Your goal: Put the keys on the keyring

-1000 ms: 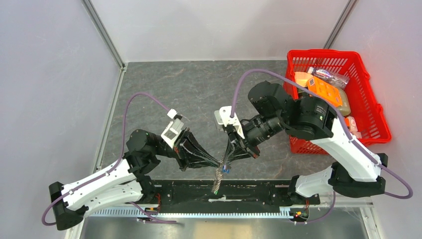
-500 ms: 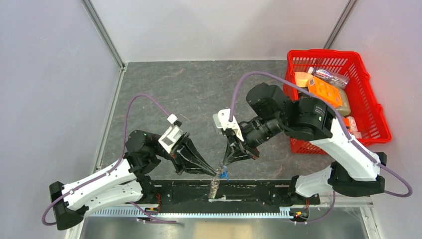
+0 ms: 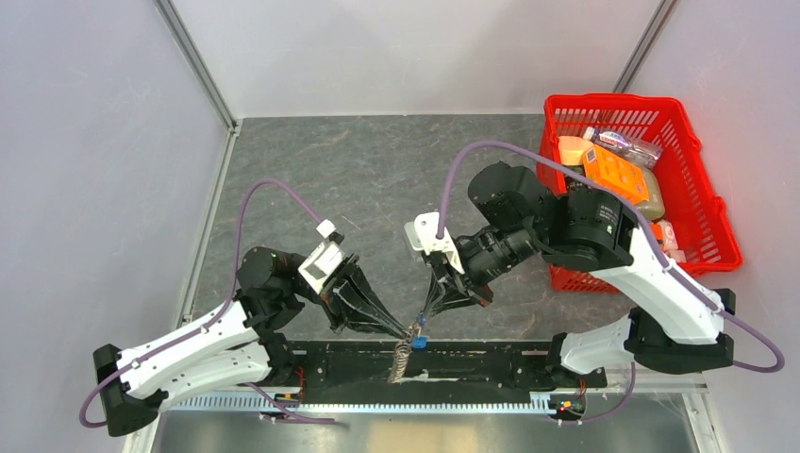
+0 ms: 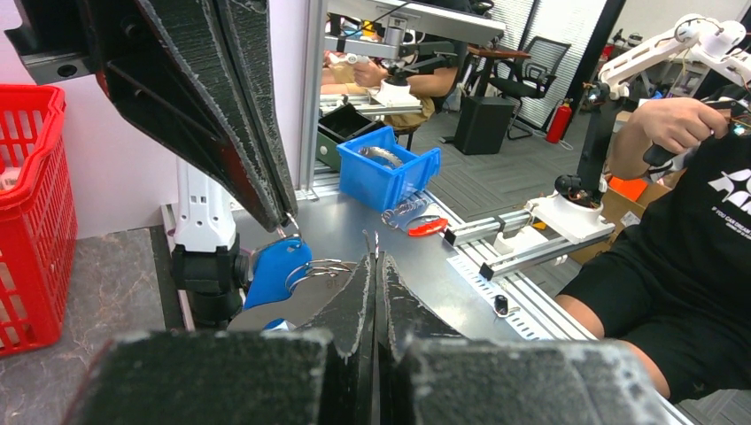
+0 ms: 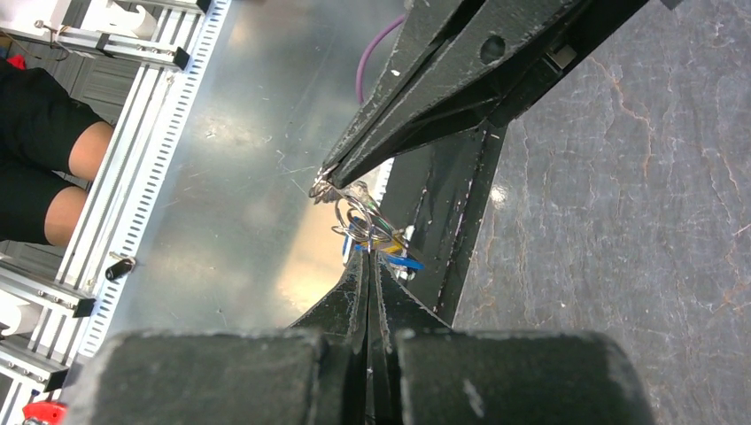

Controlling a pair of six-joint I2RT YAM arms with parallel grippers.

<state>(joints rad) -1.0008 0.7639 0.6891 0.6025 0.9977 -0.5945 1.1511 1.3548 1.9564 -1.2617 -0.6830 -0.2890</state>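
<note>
Both grippers meet over the table's near edge. My left gripper (image 3: 407,330) is shut on the thin wire of the silver keyring (image 5: 350,197); the wire pokes out between its tips (image 4: 375,246). My right gripper (image 3: 423,324) is shut on the bunch of keys (image 5: 383,244). A blue key head (image 3: 419,342) shows just below the tips, large in the left wrist view (image 4: 276,267), with silver rings beside it. The twisted chain (image 3: 402,357) hangs below over the base rail. I cannot make out the green tag.
A red basket (image 3: 703,203) full of packaged goods stands at the right, close behind the right arm. The black base rail (image 3: 491,363) and a metal shelf run along the near edge. Grey walls enclose the left and back.
Both grippers have stayed nearly in place, holding ring and keys. The chain now hangs over the base rail.
</note>
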